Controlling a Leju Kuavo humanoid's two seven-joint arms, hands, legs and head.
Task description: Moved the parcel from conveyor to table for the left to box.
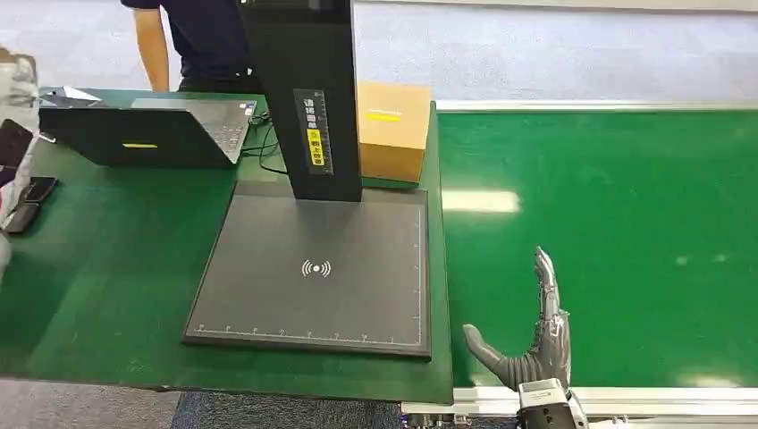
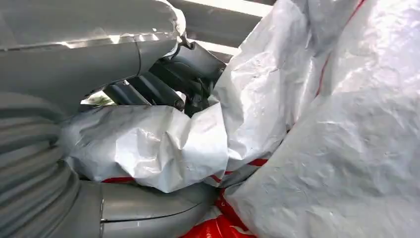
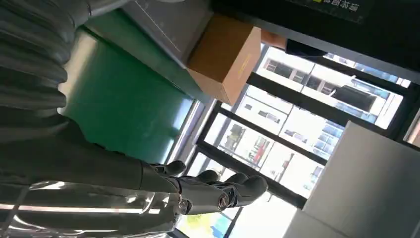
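Parcel in the left robot hand, right robot hand free over the conveyor.

The green conveyor (image 1: pixel 608 223) runs beside the green desk (image 1: pixel 107 295), which carries a dark scanner stand (image 1: pixel 308 268), a laptop (image 1: pixel 143 130) and a closed cardboard box (image 1: pixel 393 130), its contents hidden. A person (image 1: pixel 192 40) stands behind the desk. The crumpled white parcel (image 2: pixel 307 139) is clasped by the left robot hand (image 2: pixel 163 84); the right robot hand (image 1: pixel 532 344) hangs spread, holding nothing.

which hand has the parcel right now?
The left hand: it grips the crumpled white parcel. The right hand hovers open over the green conveyor.
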